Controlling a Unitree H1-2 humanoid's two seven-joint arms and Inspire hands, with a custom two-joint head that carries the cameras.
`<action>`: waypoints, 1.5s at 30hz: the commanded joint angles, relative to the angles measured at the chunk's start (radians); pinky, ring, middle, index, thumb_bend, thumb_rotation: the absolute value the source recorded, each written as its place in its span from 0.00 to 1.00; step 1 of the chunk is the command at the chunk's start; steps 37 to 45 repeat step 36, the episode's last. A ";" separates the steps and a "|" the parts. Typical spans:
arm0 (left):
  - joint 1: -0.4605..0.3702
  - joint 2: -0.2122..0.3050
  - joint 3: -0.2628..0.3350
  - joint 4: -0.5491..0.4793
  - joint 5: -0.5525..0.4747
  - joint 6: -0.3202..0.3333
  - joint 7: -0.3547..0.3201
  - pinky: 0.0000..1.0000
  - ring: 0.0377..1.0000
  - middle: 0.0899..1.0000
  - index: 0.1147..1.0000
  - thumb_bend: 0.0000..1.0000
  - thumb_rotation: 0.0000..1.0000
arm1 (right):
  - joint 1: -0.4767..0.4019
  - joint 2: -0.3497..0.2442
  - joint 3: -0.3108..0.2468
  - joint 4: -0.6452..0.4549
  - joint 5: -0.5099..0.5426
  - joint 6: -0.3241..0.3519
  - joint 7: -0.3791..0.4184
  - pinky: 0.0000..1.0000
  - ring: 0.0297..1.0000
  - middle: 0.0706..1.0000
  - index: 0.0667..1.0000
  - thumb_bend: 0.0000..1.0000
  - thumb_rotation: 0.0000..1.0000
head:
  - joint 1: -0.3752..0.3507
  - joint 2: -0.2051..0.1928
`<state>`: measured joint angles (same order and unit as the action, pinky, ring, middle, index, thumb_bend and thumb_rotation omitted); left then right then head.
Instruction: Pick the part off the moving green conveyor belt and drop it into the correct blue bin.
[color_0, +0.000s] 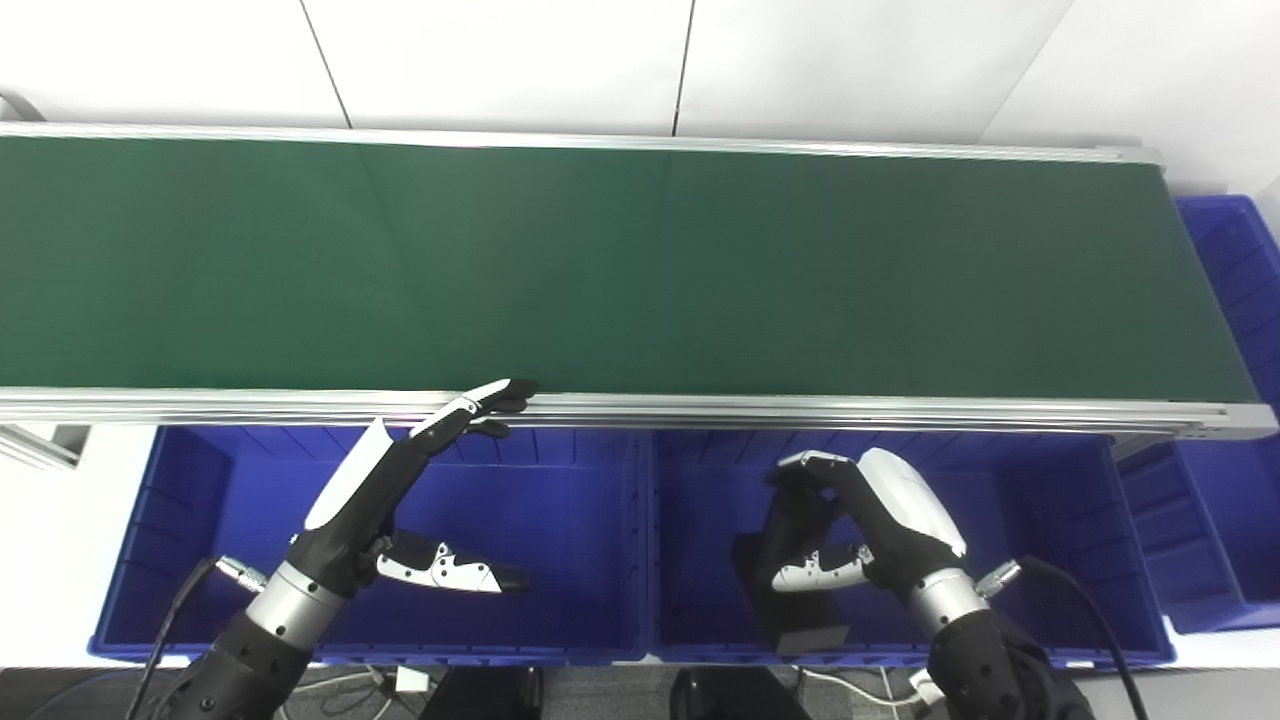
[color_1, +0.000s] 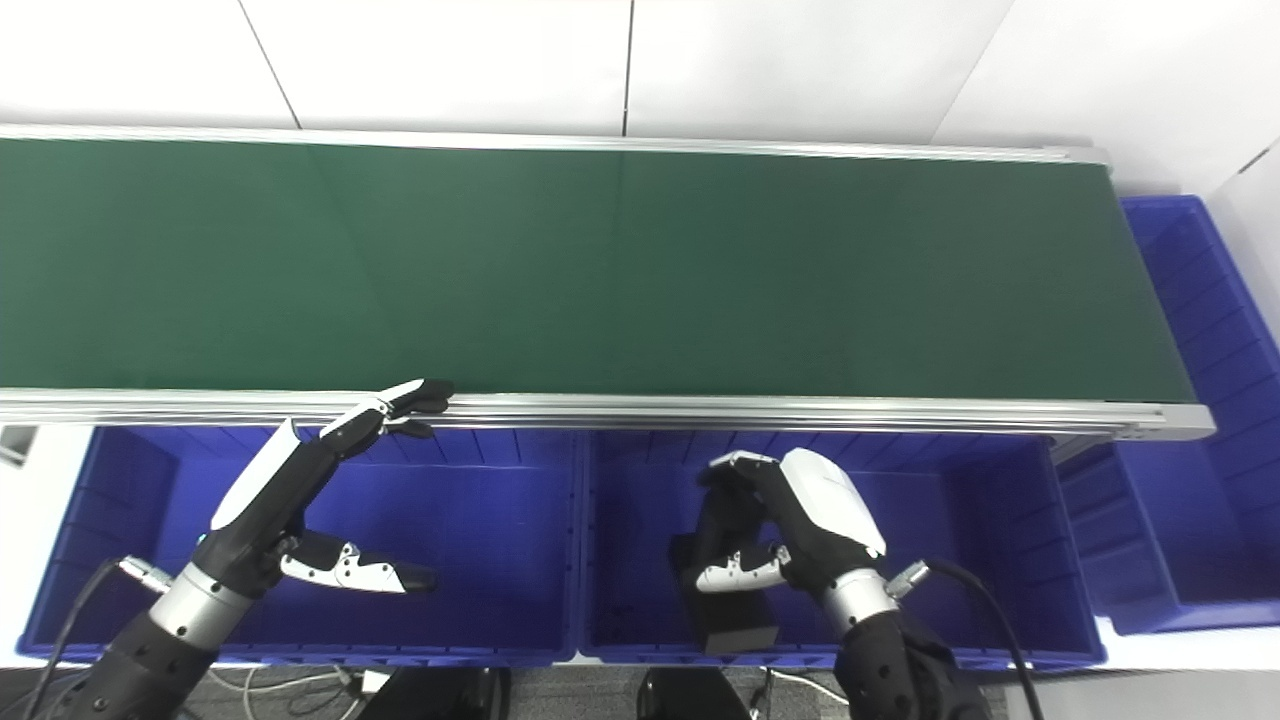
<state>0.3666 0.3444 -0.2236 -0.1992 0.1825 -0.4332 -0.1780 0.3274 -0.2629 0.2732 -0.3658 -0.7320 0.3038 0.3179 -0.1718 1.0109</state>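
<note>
Each robot hand is showing black fingers and a glossy white shell across its back: the left robot hand (color_0: 400, 500), the right robot hand (color_0: 850, 530). Behind each, a silver ribbed wrist collar is joining a black forearm, with a black cable trailing from a metal plug.

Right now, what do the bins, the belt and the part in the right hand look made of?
Blue bins: moulded plastic, ribbed walls, slight sheen. Belt: matte green rubbery sheet, probably PVC, in a brushed-aluminium rail. Part in the right hand: matte black block, material unclear.
</note>
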 joint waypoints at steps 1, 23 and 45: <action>0.001 0.006 0.007 -0.034 -0.028 -0.025 -0.008 0.74 0.84 0.87 0.86 0.86 0.30 | -0.004 0.007 -0.014 -0.046 0.016 0.021 -0.003 0.67 0.83 0.91 0.89 0.70 0.22 | 0.000 0.000; 0.011 0.010 0.028 -0.034 -0.029 -0.026 -0.024 0.74 0.84 0.87 0.87 0.86 0.31 | 0.118 0.047 -0.070 -0.141 0.286 -0.214 -0.183 0.65 0.78 0.85 0.88 0.80 0.26 | 0.019 -0.014; 0.006 0.005 0.038 -0.024 -0.066 -0.006 -0.043 0.76 0.85 0.88 0.89 0.86 0.33 | 0.127 0.019 -0.062 -0.104 0.570 -0.347 -0.127 0.71 0.84 0.90 0.98 0.97 0.38 | 0.027 -0.036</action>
